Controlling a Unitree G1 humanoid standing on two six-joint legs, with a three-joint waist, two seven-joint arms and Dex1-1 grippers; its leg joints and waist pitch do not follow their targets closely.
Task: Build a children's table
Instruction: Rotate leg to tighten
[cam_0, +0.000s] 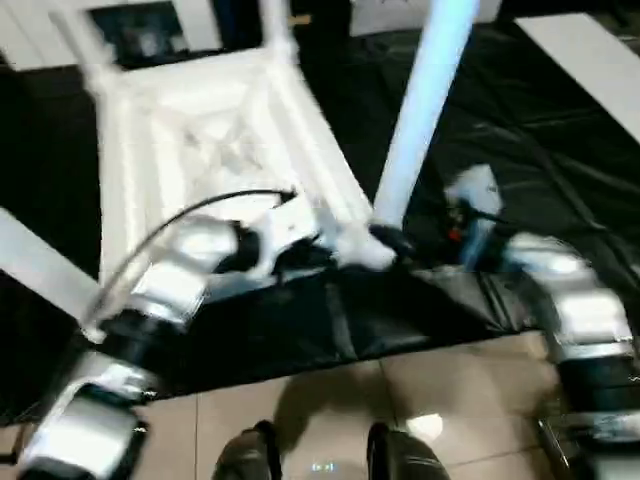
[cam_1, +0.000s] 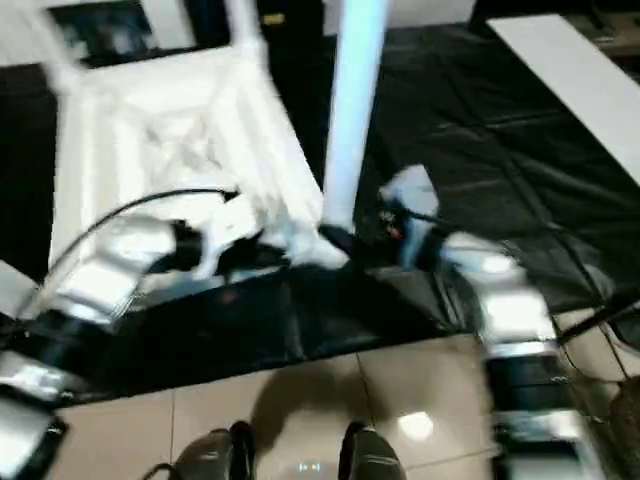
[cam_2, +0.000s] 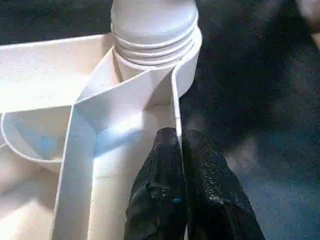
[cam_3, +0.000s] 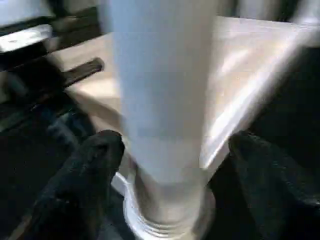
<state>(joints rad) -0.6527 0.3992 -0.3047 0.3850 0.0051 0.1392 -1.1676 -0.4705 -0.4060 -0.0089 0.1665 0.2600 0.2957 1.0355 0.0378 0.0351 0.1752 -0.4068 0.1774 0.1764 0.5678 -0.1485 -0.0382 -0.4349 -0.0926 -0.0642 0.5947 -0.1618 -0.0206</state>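
While left jaws (cam_2: 181, 150) pinch tabletop rib (cam_2: 176, 107), rt wrist cam shows right jaws (cam_3: 172, 165) open astride leg (cam_3: 160, 100).

no readable text, no labels, no brand marks, no numbers or signs anywhere

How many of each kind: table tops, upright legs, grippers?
table top: 1
upright legs: 4
grippers: 2 (left gripper, right gripper)
Total: 7
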